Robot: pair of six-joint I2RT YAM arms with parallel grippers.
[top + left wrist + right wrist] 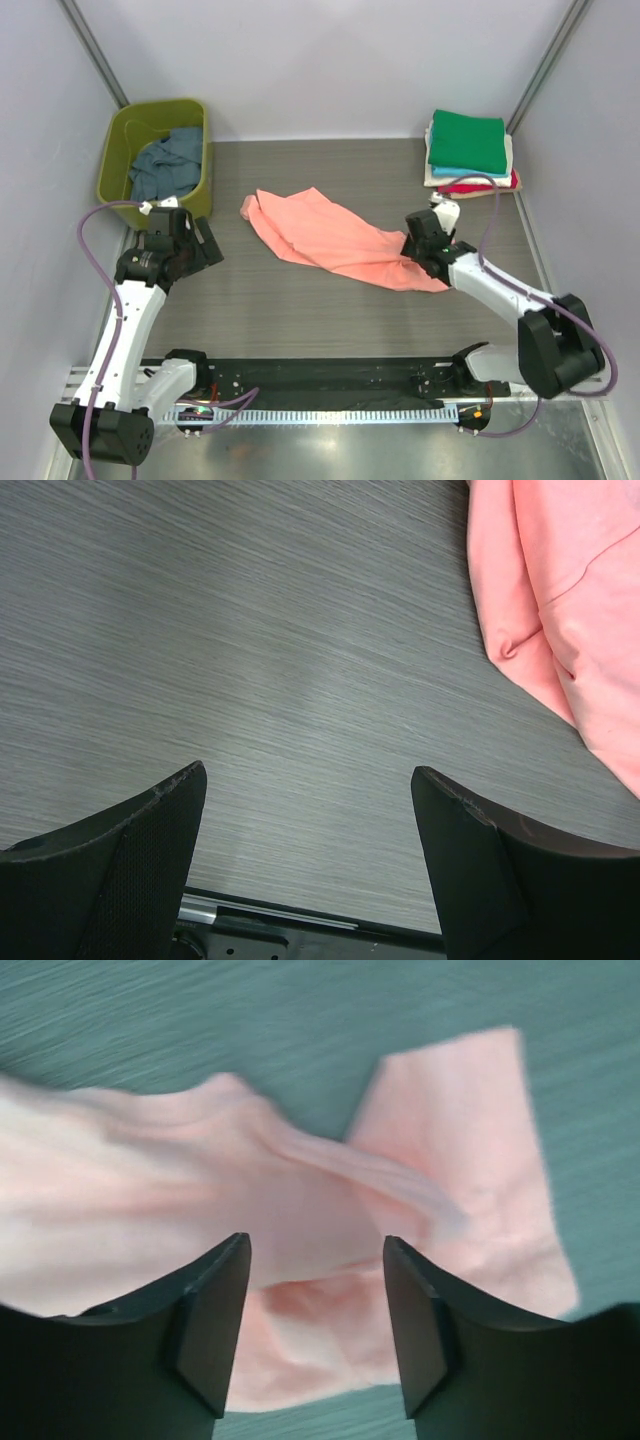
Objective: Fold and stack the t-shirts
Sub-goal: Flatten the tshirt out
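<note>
Open tabletop at centre-left; salmon-pink t-shirt sprawls centre-right.
My left gripper hovers wide; right gripper, narrower, straddles the shirt's lower-right edge.

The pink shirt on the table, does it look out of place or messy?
Yes. The salmon-pink cloth t-shirt lies unfolded and rumpled, slanting across the grey wood-grain table, unlike the neatly folded stack of t-shirts at the far right corner. Nothing looks spilled or damaged.
</note>
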